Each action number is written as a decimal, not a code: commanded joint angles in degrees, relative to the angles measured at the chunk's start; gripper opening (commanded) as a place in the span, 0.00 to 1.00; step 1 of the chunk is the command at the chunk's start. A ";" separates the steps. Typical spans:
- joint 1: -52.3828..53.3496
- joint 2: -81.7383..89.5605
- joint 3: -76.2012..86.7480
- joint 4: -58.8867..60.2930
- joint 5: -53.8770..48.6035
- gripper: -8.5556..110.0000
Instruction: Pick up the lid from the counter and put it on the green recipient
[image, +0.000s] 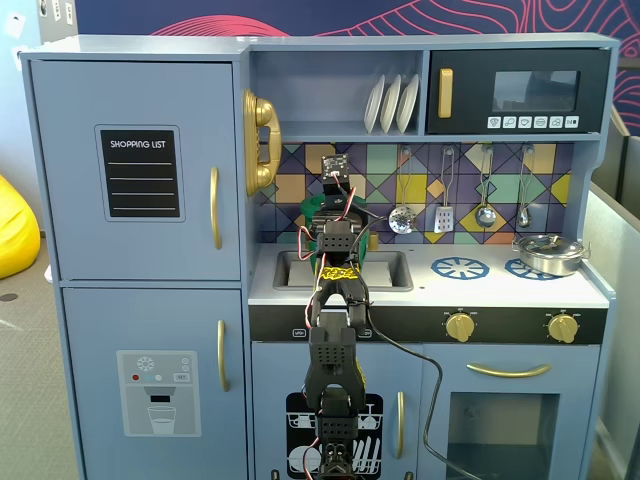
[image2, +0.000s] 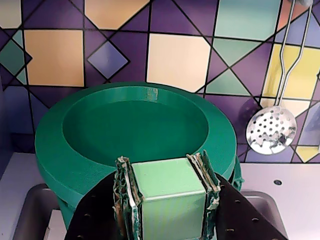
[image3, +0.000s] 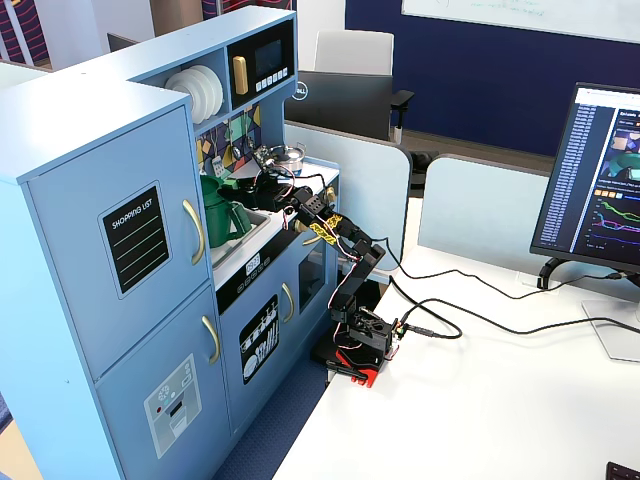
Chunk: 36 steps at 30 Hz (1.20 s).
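Observation:
In the wrist view my gripper (image2: 162, 162) is shut on the light-green tab handle (image2: 167, 195) of the round green lid (image2: 135, 125). The lid lies level over the top of the green recipient, whose dark-green wall (image2: 65, 207) shows just below the lid's rim. I cannot tell whether the lid rests on it or hovers just above. In a fixed view the arm reaches over the sink and hides most of the recipient (image: 308, 212). In another fixed view the recipient (image3: 215, 220) stands at the left end of the white counter (image3: 262, 228), with the gripper (image3: 248, 186) at its top.
The recessed sink (image: 385, 270) holds the recipient. Blue burner rings (image: 459, 267) and a silver pot (image: 548, 253) are on the counter's right. Utensils hang on the tiled back wall, among them a skimmer (image2: 271, 130) close to the lid's right.

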<state>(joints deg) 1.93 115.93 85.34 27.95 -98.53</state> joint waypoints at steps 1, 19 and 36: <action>-0.26 1.67 -2.90 -0.44 -0.88 0.07; 3.16 3.69 0.53 1.85 2.64 0.30; 2.29 21.80 10.63 11.95 3.87 0.37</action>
<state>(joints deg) 5.19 126.65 87.89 37.18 -94.04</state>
